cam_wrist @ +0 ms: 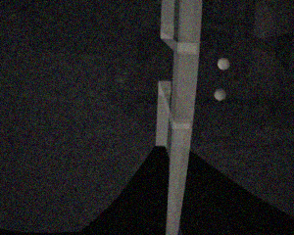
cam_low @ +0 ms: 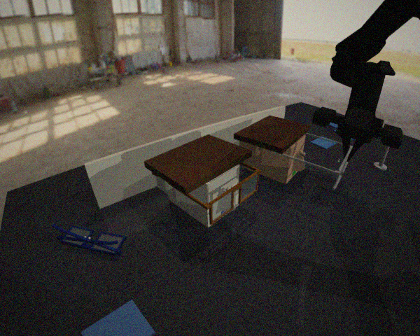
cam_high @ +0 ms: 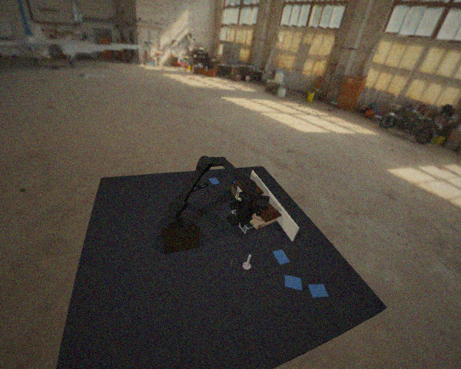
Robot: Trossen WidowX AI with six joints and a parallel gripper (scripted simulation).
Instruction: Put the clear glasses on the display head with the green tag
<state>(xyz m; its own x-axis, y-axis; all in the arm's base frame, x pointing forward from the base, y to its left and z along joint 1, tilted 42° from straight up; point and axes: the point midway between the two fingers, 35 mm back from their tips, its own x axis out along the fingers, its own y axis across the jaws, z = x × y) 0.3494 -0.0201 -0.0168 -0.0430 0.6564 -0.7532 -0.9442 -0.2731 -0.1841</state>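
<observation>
Blue folded glasses (cam_low: 90, 240) lie on the dark mat (cam_high: 143, 301) (cam_low: 217, 296), leftmost in the exterior view. Next, the white head (cam_low: 188, 206), under a brown slab, wears brown-framed glasses (cam_low: 222, 199). To its right stands the tan head (cam_high: 262, 221) (cam_low: 275, 166), likewise slab-topped, with a green tag (cam_low: 294, 173) low on its face. Rightmost, the gripper (cam_low: 351, 153) is clamped on the front of the clear glasses (cam_high: 244, 228) (cam_low: 342, 169) (cam_wrist: 186, 83), whose temples extend toward the tan head, the front standing apart from its face.
</observation>
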